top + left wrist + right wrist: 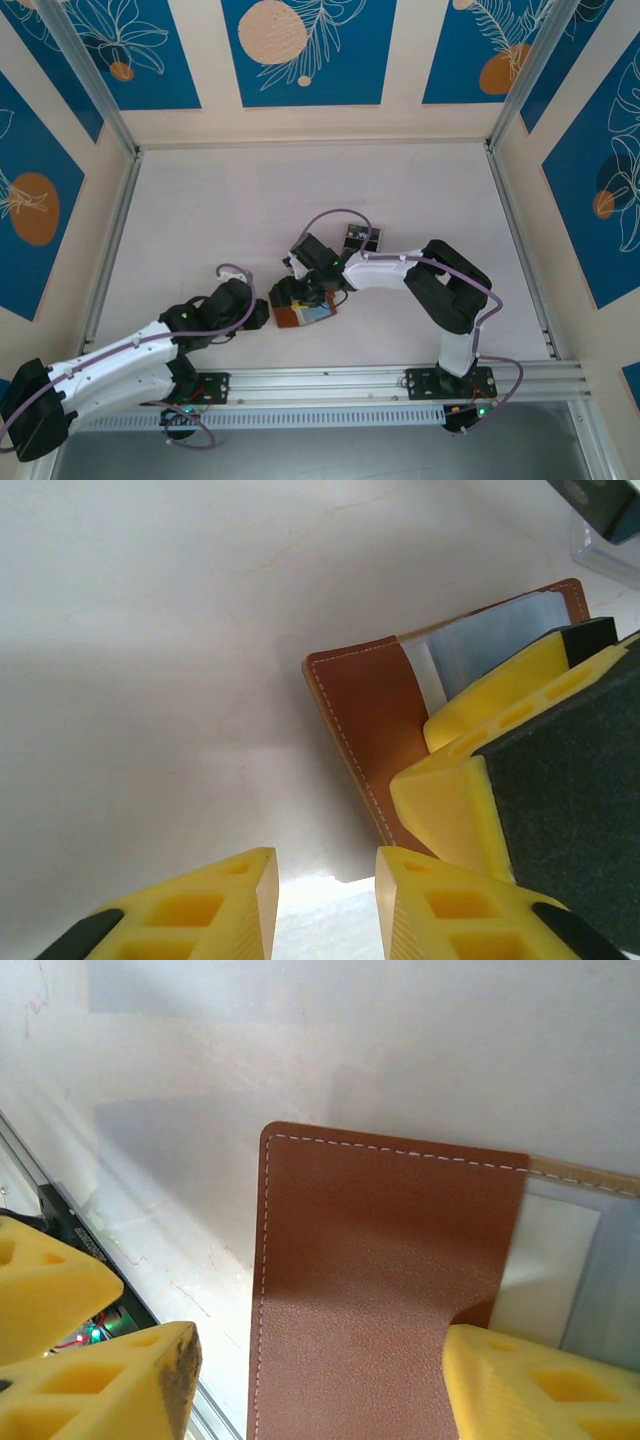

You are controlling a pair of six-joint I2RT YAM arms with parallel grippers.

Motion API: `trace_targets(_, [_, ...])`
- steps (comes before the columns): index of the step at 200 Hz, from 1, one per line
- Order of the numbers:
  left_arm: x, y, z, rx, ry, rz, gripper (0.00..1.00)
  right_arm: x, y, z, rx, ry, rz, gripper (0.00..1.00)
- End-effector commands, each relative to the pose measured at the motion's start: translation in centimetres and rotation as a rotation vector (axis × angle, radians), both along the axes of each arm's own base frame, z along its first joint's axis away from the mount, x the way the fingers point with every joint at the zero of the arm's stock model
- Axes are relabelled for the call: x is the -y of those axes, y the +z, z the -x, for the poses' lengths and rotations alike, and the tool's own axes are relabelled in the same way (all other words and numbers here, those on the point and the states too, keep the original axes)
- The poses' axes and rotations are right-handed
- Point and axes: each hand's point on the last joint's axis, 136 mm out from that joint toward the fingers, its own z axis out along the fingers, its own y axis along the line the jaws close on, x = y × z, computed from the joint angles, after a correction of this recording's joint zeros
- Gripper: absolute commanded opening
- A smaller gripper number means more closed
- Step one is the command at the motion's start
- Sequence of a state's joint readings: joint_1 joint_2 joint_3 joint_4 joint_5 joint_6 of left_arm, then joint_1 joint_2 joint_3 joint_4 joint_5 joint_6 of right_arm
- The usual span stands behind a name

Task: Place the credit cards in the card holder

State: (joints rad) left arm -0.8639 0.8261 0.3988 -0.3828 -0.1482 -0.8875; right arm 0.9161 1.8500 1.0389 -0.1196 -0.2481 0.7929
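The card holder (pixel 305 316), a brown leather wallet, lies open on the table near the front middle. Its brown flap (pixel 380 1260) sits between the wide-apart fingers of my right gripper (pixel 320 1360), which is open. The right-hand finger (pixel 530 1380) sits at the flap's edge. A pale card-like rectangle (pixel 545 1260) lies against the grey-blue inside. My left gripper (pixel 325 872) is open just left of the wallet (pixel 370 730), with bare table between its fingers. Dark credit cards (pixel 362 238) stand in a clear stand behind the wallet.
The right gripper's yellow fingers (pixel 480 780) press close over the wallet in the left wrist view. The clear slotted stand (pixel 605 545) is at the top right there. A metal rail (pixel 400 385) runs along the near edge, and frame posts border the white table (pixel 250 200).
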Motion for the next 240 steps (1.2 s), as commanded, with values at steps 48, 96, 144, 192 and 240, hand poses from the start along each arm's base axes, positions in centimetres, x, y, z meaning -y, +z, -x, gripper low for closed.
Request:
trace_targets(48, [2.6,-1.4,-1.0,-0.034,-0.074,-0.012,0.15,3.0,-4.3,0.0,-0.116,-0.077,0.110,0.78])
trace_targets(96, [3.8,-3.0,-1.7,-0.057,-0.093,-0.030,0.12,2.9,-4.7,0.0,-0.163,-0.080,0.079,0.83])
trace_targets(144, [4.0,-3.9,-1.4,-0.045,-0.063,0.025,0.04,3.3,-5.1,-0.3,-0.207,-0.110,0.050,0.84])
trace_targets(192, [2.5,-1.1,-1.1,0.058,-0.018,0.060,0.01,3.7,-5.6,-0.6,-0.212,-0.121,0.069,0.84])
trace_targets(240, [3.8,0.8,-1.5,0.101,-0.056,0.085,0.01,4.1,-6.2,-0.6,-0.233,-0.144,0.075,0.84])
